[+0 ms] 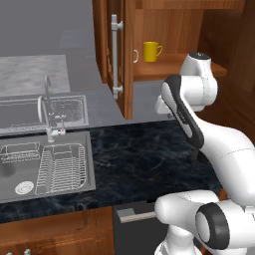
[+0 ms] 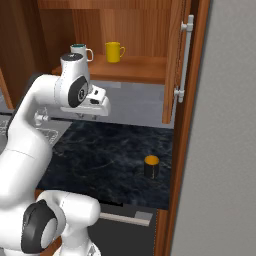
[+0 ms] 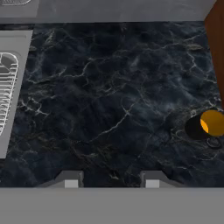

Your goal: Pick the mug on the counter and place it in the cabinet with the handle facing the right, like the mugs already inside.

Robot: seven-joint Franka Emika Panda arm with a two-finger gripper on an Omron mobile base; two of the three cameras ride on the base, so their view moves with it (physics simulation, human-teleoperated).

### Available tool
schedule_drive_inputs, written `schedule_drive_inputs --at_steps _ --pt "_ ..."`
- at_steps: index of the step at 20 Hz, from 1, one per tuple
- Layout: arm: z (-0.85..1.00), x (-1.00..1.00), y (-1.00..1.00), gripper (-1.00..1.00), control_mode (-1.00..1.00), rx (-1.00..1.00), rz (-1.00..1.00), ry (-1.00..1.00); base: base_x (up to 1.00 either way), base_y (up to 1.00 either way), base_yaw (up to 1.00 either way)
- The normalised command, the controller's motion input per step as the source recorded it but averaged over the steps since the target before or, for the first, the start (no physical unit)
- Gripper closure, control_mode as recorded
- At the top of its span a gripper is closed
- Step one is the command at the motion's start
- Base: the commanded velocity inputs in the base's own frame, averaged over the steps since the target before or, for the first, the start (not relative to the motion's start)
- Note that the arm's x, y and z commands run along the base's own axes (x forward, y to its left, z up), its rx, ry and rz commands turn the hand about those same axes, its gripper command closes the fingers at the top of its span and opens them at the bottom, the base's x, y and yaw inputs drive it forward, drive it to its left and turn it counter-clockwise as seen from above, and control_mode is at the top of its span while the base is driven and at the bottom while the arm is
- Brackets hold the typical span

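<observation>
Gripper [image 3: 112,180] is open and holding nothing in my hand view, fingertips spread over bare counter [image 3: 109,100], with the mug [image 3: 205,124] way off at the right edge. Left base view gives me the sink [image 1: 45,164] and the yellow mug [image 1: 151,51] in the cabinet [image 1: 130,60]. Right base view adds the white mug [image 2: 80,50] beside the yellow one, and shows the black mug standing upright on the counter near the cabinet door, well apart from the hand.

The arm [image 1: 199,129] has glossy white rounded shells; the joints are dark grey rings; the gripper [image 3: 111,179] has small light grey fingertips.
</observation>
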Motion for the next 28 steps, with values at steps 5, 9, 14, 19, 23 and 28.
schedule_drive_inputs --at_steps 5,9,14,19,23,28 --pt "-0.08 -0.14 -0.02 -1.0 -1.0 0.0 0.0 0.0 0.0 0.0 0.0" --pt "-0.46 -0.39 -0.11 -1.0 -1.0 0.0 0.0 0.0 0.0 0.0 0.0" --pt "-0.5 -0.1 -0.09 -1.0 -1.0 -0.07 0.0 0.0 0.0 0.0 0.0" --pt "-0.33 0.0 -0.21 -1.0 -1.0 -0.03 0.0 0.0 0.0 0.0 0.0" --pt "-0.42 0.07 -0.31 -1.0 -1.0 -0.04 0.0 0.0 0.0 0.0 0.0" --pt "-0.33 0.07 -0.37 -1.0 -1.0 -0.01 0.0 -0.07 0.0 0.0 0.0"
